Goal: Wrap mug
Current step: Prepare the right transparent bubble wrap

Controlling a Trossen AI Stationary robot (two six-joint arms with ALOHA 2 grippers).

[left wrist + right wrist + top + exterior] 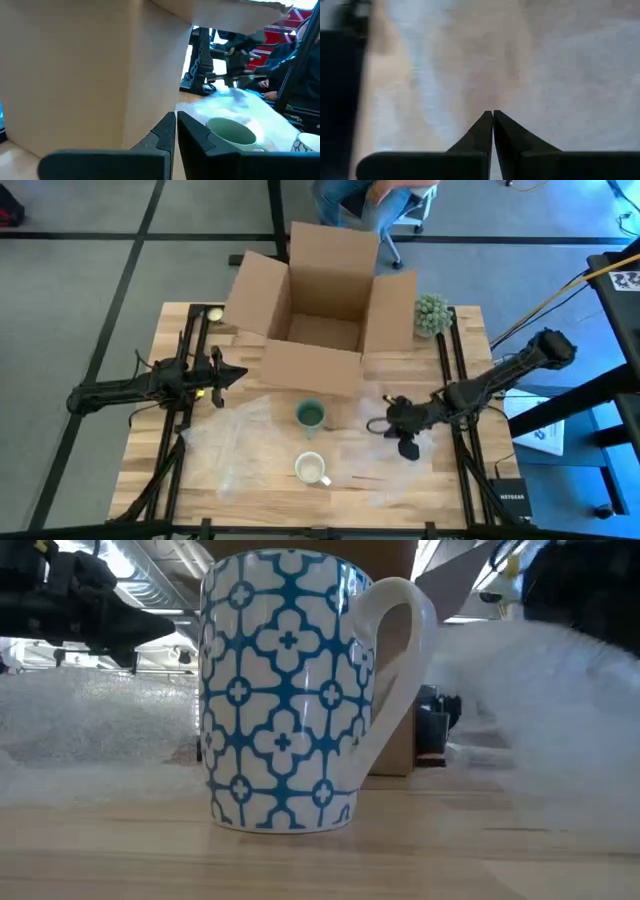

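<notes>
A white mug with a blue pattern (312, 469) stands upright on the table near its front edge, filling the low view (285, 690). A green mug (311, 415) stands behind it. Clear bubble wrap lies on the table left (230, 442) and right (400, 470) of the mugs. My right gripper (393, 417) is shut over the right sheet, to the right of the green mug. My left gripper (176, 125) is shut with nothing in it, hovering beside the cardboard box's left wall (75, 75), left of the mugs. My right gripper is shut with nothing in it above the right sheet of bubble wrap (555, 100), coming at it from above and slanting down. Its tips are clear of the sheet. In the low view the sheet (560, 680) rises from the table up toward the gripper.
An open cardboard box (320, 310) stands at the table's far middle, its flaps spread. A small green plant (432, 313) sits at its right. A person sits beyond the far edge (375, 200). Black rails run along both table sides.
</notes>
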